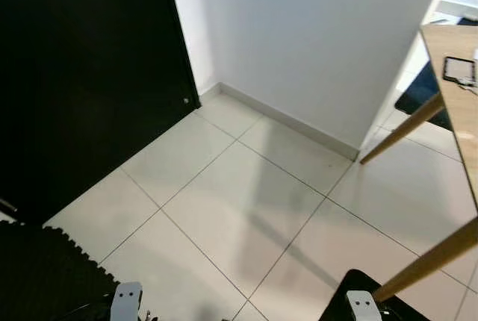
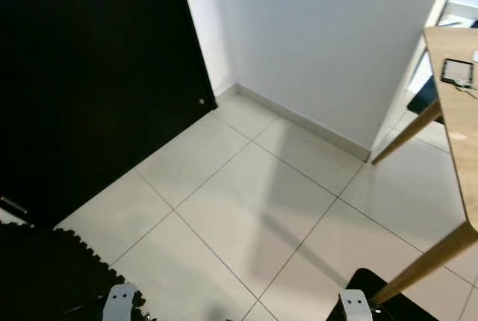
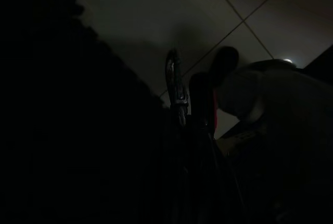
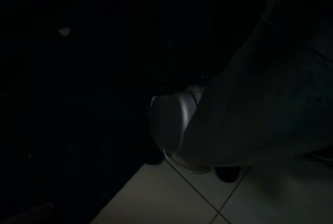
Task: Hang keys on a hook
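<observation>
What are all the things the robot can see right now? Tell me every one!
door: one, black, on the left, shut against the wall.
wall: one, white, straight ahead.
floor: pale square tiles.
mat: one, black, knobbly edge, lower left on the floor.
table: one, light wood, slanted legs, on the right.
dark flat object: one, on the table; too small to identify.
keys: a ring with a metal clip, dim, at the left gripper.
arms: two, silver, hanging low.
</observation>
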